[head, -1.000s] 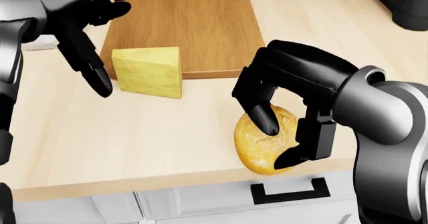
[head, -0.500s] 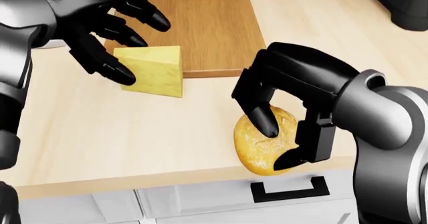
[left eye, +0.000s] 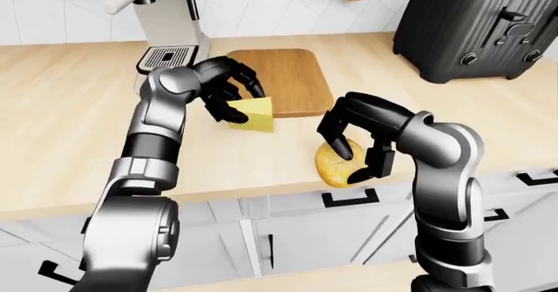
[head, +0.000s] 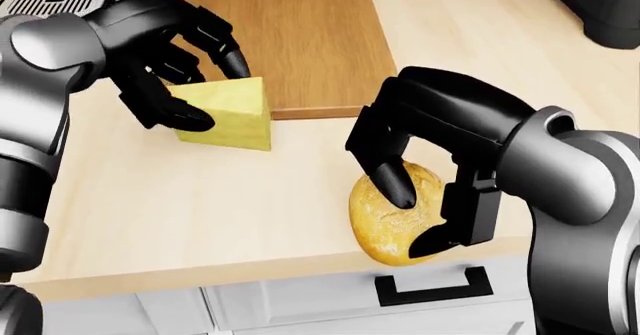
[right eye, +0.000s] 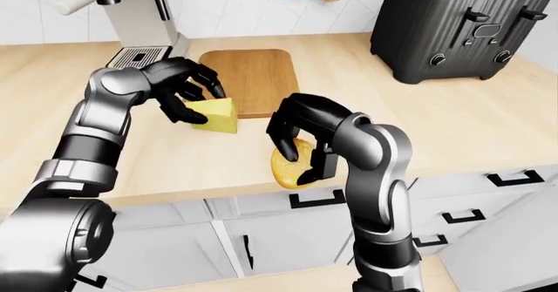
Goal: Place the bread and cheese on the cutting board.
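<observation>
I have both hands down on the counter (head: 180,215), each working its own item. My right hand (head: 420,192) is curled over the bread (head: 385,226), one finger pressing on its top and the thumb hooked under its near right side, so I read that as a closed grip on the loaf. The bread sits at the near edge of the counter, slightly overhanging it, which is why I wrapped it from above and not from the side.

My left hand (head: 175,69) is on the cheese (head: 232,117). The fingers arch over the wedge's top and far side while the thumb lies against its left face. They are touching it, but I cannot tell whether the pinch is actually closed.

The cheese lies just off the near left corner of the board (head: 300,42), possibly touching its edge. The bread is near the board too, to the right and closer to me. Neither is on it yet.

The board itself is bare, so I judge there is room for both. Farther left stands a coffee machine (left eye: 165,17) with its drip tray (left eye: 164,56) just left of the board. A toaster (left eye: 479,27) is well apart to the far right. The main risk I see is my two hands crowding each other over the board.
</observation>
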Available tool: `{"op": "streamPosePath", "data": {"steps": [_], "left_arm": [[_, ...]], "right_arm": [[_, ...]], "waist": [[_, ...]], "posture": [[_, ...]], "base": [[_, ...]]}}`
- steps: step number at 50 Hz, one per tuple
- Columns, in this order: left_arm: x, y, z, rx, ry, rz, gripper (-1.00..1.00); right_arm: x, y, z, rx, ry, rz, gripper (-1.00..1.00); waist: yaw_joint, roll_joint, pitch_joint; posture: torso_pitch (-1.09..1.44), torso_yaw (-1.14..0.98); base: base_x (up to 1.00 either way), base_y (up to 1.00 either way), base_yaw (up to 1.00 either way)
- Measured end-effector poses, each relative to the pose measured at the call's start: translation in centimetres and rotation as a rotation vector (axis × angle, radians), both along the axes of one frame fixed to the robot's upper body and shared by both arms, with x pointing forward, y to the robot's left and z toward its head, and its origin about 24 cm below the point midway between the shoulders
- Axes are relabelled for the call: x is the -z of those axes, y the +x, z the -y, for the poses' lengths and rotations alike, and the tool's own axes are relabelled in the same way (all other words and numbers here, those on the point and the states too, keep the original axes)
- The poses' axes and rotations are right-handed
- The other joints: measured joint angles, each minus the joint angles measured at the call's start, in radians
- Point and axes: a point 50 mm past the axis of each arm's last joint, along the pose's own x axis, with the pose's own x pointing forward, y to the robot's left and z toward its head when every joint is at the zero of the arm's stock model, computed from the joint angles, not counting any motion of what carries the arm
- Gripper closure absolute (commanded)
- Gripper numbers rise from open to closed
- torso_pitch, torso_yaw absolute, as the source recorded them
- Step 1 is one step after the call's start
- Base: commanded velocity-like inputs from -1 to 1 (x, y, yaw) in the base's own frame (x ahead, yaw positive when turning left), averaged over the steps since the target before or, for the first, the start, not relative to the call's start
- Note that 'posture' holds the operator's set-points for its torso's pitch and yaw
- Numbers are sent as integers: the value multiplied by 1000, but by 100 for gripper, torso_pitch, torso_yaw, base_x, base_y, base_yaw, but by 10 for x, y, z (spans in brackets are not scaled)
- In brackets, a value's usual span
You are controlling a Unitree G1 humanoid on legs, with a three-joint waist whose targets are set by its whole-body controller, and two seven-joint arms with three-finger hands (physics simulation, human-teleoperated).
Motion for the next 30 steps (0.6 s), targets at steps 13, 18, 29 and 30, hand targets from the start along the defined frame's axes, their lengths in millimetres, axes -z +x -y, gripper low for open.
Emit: {"op": "streamPosePath", "data": {"steps": [13,18,29,30], "left_arm": [[-1,-2,1,3,6,15,100],[-1,-3,1,3,11,16,100],[-35,-13,10,25,25,95,100],[-40,-15,12,33,24,107,100]], "right_arm": [[0,-1,0,-6,5,1,100],[0,-1,0,-4,6,4,100],[-1,0,1,6,11,14,100],[-1,1,1,7,11,14,100]], "waist": [[-2,1,2],[-1,1,4],[-1,-3,11],[-1,-3,11]], "posture": [[0,0],[0,0],[0,0],[0,0]], "base": [[0,0,0],[0,0,0],[0,0,0],[0,0,0]]}}
